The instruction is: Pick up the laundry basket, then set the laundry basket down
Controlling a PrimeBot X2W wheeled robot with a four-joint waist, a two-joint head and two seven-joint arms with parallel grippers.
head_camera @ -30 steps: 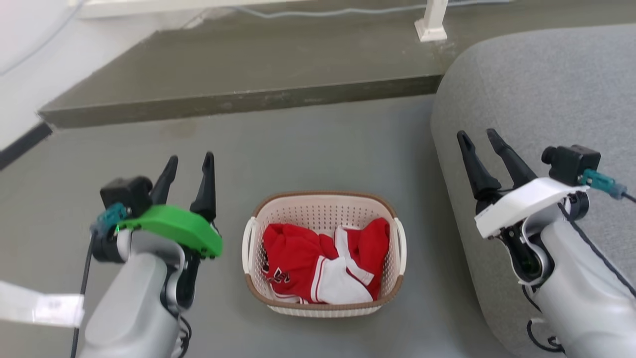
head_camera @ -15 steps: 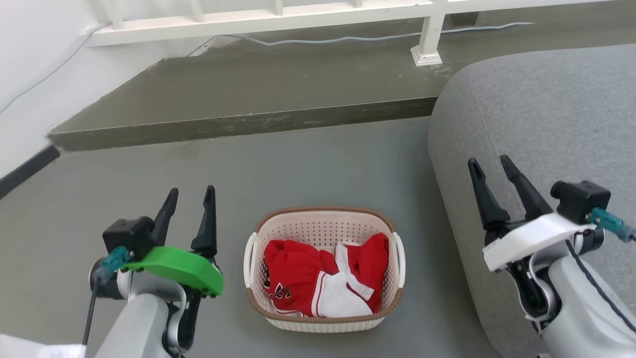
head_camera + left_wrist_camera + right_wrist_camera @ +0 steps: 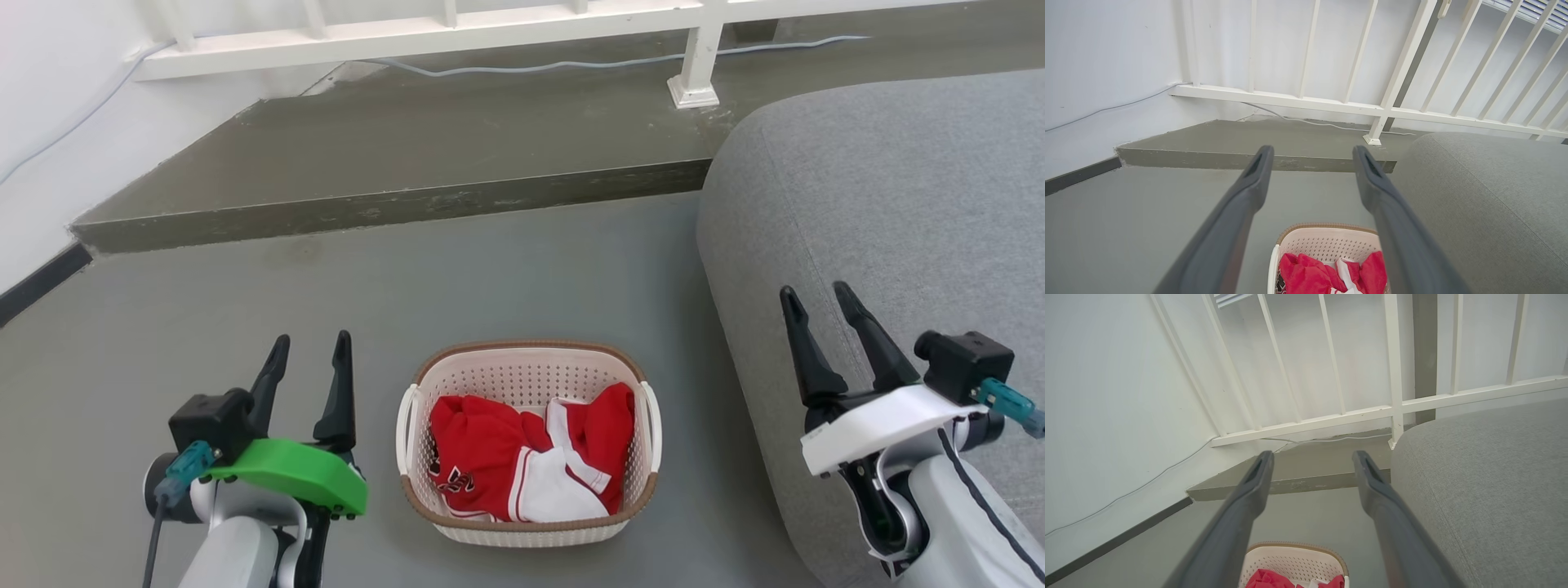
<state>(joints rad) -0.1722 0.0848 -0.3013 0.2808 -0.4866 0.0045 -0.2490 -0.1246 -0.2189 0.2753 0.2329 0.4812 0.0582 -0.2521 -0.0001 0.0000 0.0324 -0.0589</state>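
Fingers of the left claw (image 3: 313,339) stand apart with nothing between them, pointing away from the robot over the grey floor (image 3: 531,269). A green cover (image 3: 286,478) sits behind them on the wrist. The right claw (image 3: 814,290) is likewise open and empty. Its two dark fingers are spread above the near edge of a grey upholstered sofa (image 3: 882,180), and a white cover (image 3: 882,416) sits on its wrist. Neither claw touches anything.

Between the two arms, the laundry basket (image 3: 522,532) sits upright on the floor, just right of the left claw and well apart from the right claw. Its brown rim runs round the top, and a white handle shows on each side. Inside lies a crumpled red and white garment (image 3: 490,445) that fills the near part, while the perforated far wall is bare. The basket's right side is near the sofa's rounded front but does not touch it.

Farther off, a raised step (image 3: 424,155) crosses the floor from the left and ends against the sofa. A white railing (image 3: 424,33) runs along its far side, with one post foot planted on the step. A pale cable (image 3: 571,64) trails along the step beneath the railing. On the far left a white wall (image 3: 49,106) meets the floor at a dark skirting (image 3: 37,282).
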